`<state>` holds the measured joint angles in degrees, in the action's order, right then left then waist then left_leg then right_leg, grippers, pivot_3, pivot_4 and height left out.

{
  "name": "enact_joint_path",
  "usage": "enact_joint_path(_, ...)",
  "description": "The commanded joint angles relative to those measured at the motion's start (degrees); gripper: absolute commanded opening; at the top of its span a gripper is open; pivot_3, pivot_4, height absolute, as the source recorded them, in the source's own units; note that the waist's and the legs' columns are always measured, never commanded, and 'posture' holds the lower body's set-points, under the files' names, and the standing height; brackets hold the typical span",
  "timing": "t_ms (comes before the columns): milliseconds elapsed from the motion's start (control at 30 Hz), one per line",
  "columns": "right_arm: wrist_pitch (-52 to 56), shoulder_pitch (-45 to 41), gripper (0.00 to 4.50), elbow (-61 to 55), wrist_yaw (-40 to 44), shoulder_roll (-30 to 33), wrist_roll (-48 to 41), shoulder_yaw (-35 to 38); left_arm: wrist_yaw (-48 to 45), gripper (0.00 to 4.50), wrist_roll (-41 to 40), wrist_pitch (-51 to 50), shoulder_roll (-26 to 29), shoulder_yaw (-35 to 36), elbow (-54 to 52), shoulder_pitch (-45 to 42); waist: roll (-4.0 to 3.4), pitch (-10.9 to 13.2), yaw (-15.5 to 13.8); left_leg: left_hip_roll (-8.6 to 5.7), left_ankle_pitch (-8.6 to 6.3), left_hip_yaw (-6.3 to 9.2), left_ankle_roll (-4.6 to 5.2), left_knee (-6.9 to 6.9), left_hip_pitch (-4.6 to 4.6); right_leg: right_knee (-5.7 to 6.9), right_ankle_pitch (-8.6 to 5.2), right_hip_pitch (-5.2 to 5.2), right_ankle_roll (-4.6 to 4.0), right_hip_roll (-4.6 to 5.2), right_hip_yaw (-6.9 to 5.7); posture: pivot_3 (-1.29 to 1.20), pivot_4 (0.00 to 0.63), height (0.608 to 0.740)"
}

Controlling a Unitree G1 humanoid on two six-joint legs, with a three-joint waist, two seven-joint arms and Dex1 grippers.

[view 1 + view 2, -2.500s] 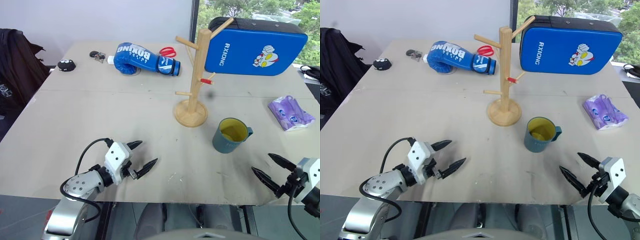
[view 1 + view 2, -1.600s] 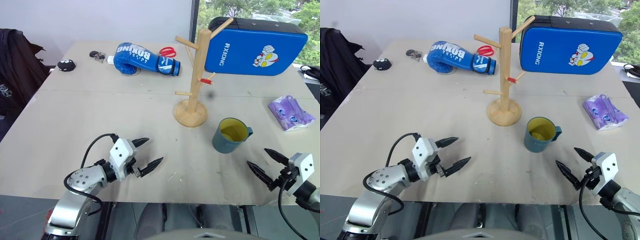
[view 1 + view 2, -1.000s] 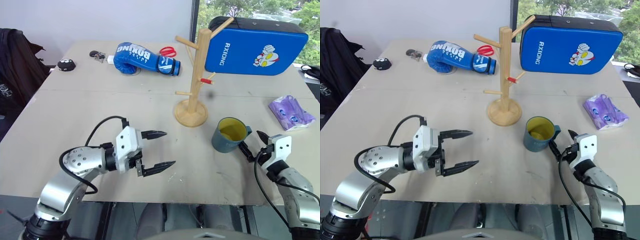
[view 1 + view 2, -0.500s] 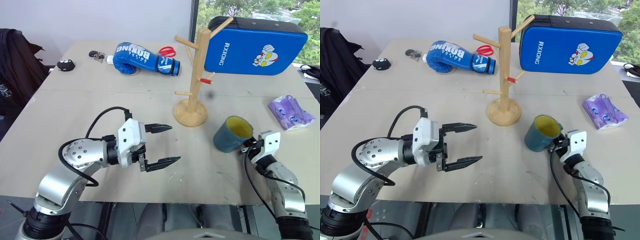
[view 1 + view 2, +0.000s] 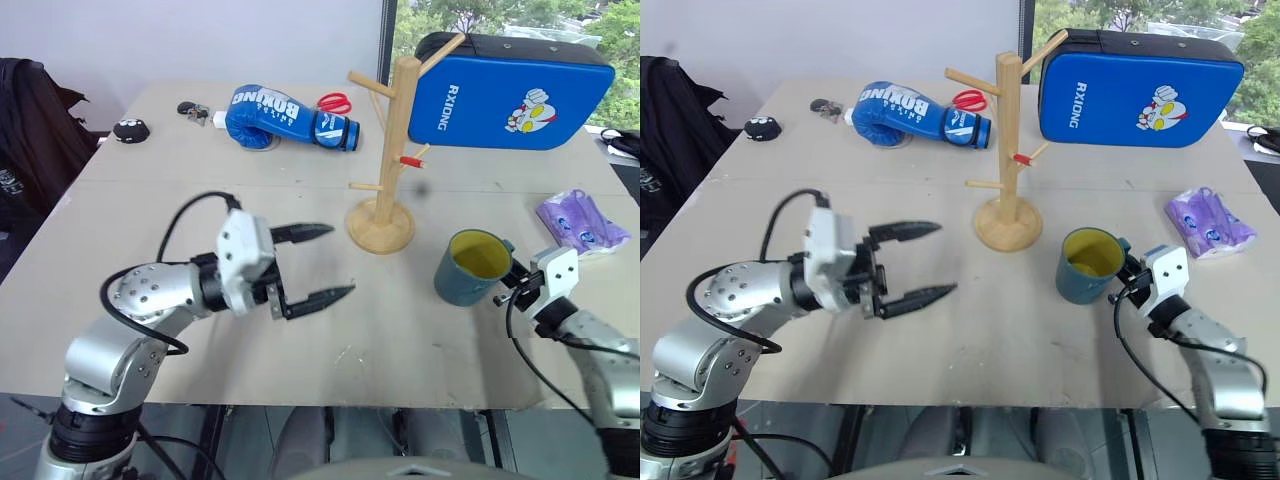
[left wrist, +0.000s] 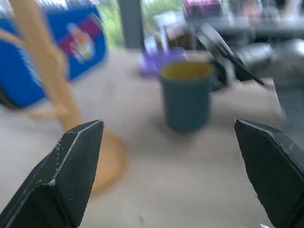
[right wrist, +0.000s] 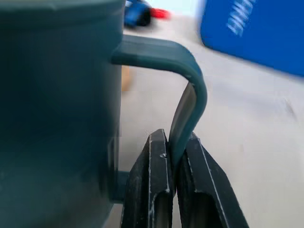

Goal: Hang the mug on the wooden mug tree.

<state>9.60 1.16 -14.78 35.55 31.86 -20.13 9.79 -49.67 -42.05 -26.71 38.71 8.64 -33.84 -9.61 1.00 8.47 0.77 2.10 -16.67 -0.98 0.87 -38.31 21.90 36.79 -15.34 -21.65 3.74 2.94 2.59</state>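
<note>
Pale and scuffed, the table (image 5: 200,200) runs back to a grey wall, with a window and green trees at 1 o'clock. On it, at about 12 o'clock from table centre, stands the wooden mug tree (image 5: 390,150), upright on its round base, its pegs bare and one of them red-tipped. Behind it at 1 o'clock leans a blue strike pad (image 5: 510,92) with a cartoon figure; at 11 o'clock lie a blue boxing glove (image 5: 285,118) and red-handled scissors (image 5: 336,103) just beside it. A purple packet (image 5: 582,222) sits at 3 o'clock near the table edge. The mug (image 5: 472,267), teal outside and yellow inside, is upright at about 4 o'clock from the tree's base, near it but apart. The right gripper (image 7: 172,183) is clamped on the mug's loop handle, its two black fingers pinching the lower part of the loop from either side. The left gripper (image 5: 318,263) is at 8 o'clock from the tree, jaws spread wide and holding nothing, pointing toward the mug, well apart from it.
</note>
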Motion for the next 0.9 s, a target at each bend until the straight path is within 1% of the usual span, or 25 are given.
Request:
enact_joint_path(33, 8.8, -4.2, 0.03, -9.3, 2.7, 5.4, -4.7, 0.1, 3.0, 4.5, -5.9, -0.4, -3.1, 3.3, -1.2, 1.8, 0.0, 0.0, 0.1, 0.0, 0.0, -0.03, 0.0, 0.0, 0.01, 0.0, 0.0, -0.02, 0.0, 0.01, 0.03, 0.0, 0.15, 0.737)
enact_joint_path(100, 15.7, -10.4, 0.03, -12.8, 3.2, 9.6, -5.2, -2.0, 4.5, 4.5, -6.9, 0.5, -4.9, 4.6, -3.0, 4.7, 0.0, 0.0, 0.3, 0.02, 0.0, 0.02, 0.0, 0.01, 0.01, 0.01, 0.0, -0.02, 0.0, -0.01, 0.01, 0.0, 0.15, 0.737)
enact_joint_path(167, 20.9, -16.4, 0.03, -13.8, 2.5, 12.5, -3.2, -4.7, 5.9, 4.5, -7.1, 1.6, -6.2, 5.2, -4.2, 6.5, -0.01, 0.1, 0.3, 0.02, 0.0, -0.06, 0.0, 0.01, -0.03, 0.04, 0.01, -0.04, 0.0, 0.02, 0.09, 0.0, 0.15, 0.737)
enact_joint_path(267, 27.8, -24.3, 0.03, -13.8, 1.3, 13.4, -3.2, -7.7, 7.3, 4.5, -7.8, 2.4, -7.6, 6.1, -5.8, 8.1, 0.14, 0.0, -0.2, 0.01, 0.0, 0.11, 0.0, -0.02, 0.03, 0.03, 0.0, -0.03, -0.02, 0.0, -0.07, 0.0, 0.15, 0.737)
enact_joint_path(433, 36.4, -36.2, 0.03, -12.9, 3.2, 14.2, -4.9, -11.2, 7.5, 4.5, -8.5, 3.8, -8.0, 6.4, -9.3, 12.7, 0.1, 0.1, -0.2, 0.0, 0.01, 0.15, -0.01, -0.03, 0.26, -0.06, 0.01, -0.16, -0.01, 0.11, -0.13, 0.0, 0.15, 0.737)
enact_joint_path(567, 41.0, -42.1, 0.03, -11.8, 4.1, 14.6, -5.0, -12.8, 9.2, 4.5, -7.0, 5.3, -8.9, 5.6, -10.0, 13.3, 0.11, 0.1, -0.3, -0.02, 0.01, 0.19, -0.01, -0.04, 0.3, -0.05, 0.01, -0.19, -0.01, 0.14, -0.19, 0.0, 0.15, 0.737)
enact_joint_path(733, 44.8, -45.4, 0.03, -11.0, 5.4, 15.3, -5.0, -14.5, 11.6, 4.5, -6.5, 6.5, -10.0, 4.8, -11.4, 14.0, 0.11, 0.1, -0.1, -0.03, 0.0, 0.16, 0.0, -0.03, 0.28, -0.05, 0.01, -0.18, -0.02, 0.13, -0.17, 0.0, 0.15, 0.737)
enact_joint_path(900, 45.6, -48.3, 0.03, -9.0, 3.5, 12.8, -2.3, -18.6, 11.9, 4.5, -6.7, 7.2, -10.4, 4.8, -11.0, 15.1, 0.1, 0.1, 0.0, -0.03, 0.0, 0.16, 0.0, -0.03, 0.29, -0.05, 0.01, -0.19, -0.01, 0.12, -0.17, 0.0, 0.15, 0.737)
